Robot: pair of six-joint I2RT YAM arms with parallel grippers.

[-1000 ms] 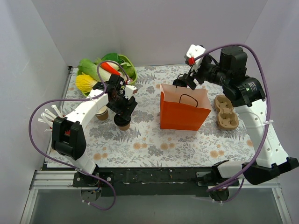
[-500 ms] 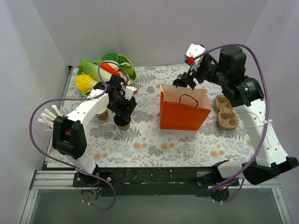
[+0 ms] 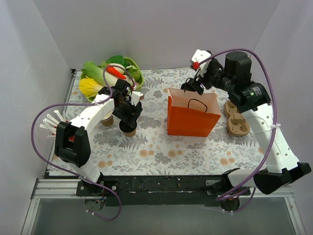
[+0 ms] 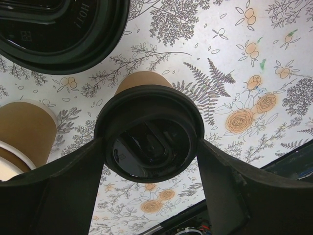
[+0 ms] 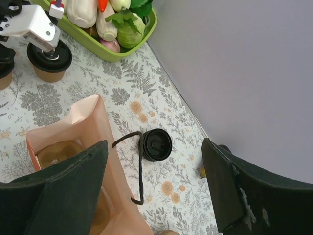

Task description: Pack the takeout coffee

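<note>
Left claw [image 4: 149,166] straddles the lidded coffee cup [image 4: 149,134] from straight above, fingers spread either side of the black lid, not clearly pinching yet. Cup stands upright, well left of the orange bag [image 3: 191,113]. Right claw [image 3: 191,87] hangs spread over the bag's back rim, empty.
</note>
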